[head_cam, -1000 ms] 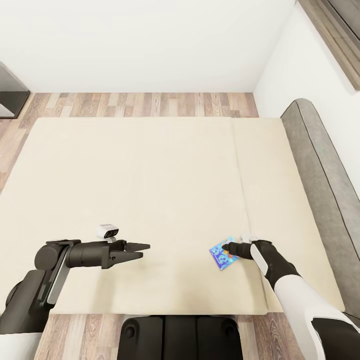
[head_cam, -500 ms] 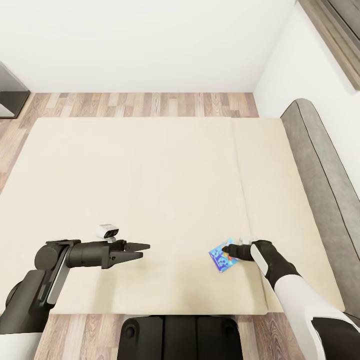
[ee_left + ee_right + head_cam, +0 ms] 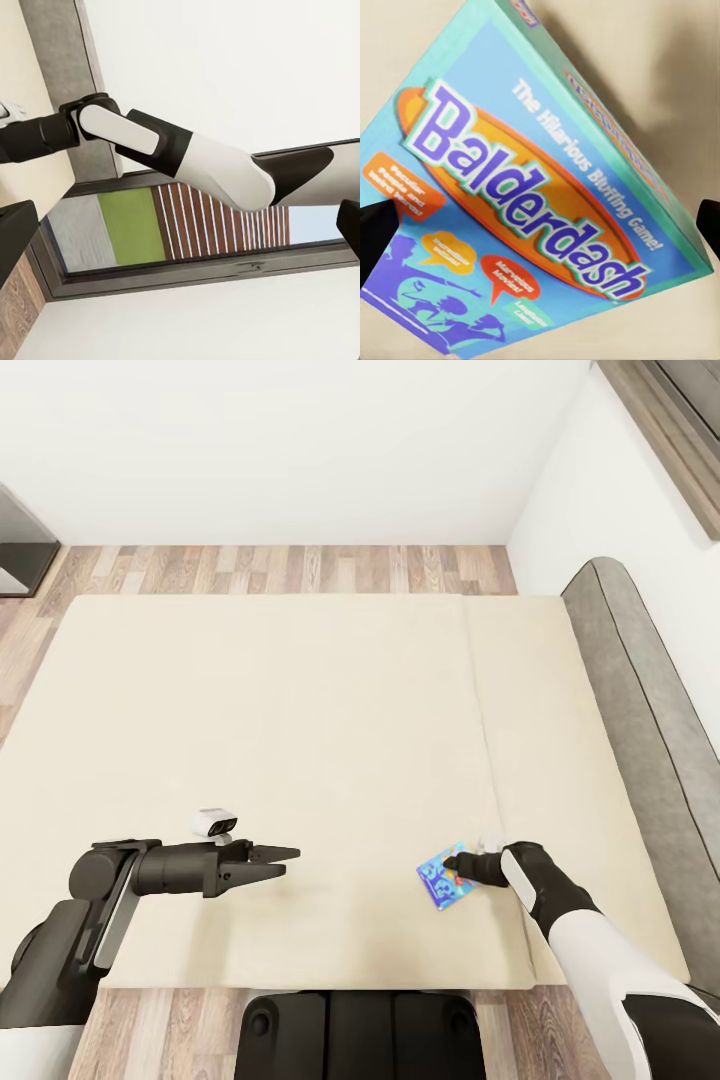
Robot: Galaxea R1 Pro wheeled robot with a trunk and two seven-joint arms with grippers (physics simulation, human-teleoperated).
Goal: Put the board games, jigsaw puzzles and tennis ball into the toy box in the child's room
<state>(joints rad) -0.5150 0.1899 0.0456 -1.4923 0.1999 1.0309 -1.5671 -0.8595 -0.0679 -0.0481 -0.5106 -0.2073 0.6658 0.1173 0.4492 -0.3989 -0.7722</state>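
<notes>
A blue Balderdash board game (image 3: 441,878) lies flat near the bed's (image 3: 300,740) front edge. The right gripper (image 3: 452,862) sits at its edge, fingers spread either side. The left gripper (image 3: 290,860) hovers well apart, wide open, empty.

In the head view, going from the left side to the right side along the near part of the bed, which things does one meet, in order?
Left pincer → blue board game → right pincer, right at the game's edge → grey headboard along the bed.
</notes>
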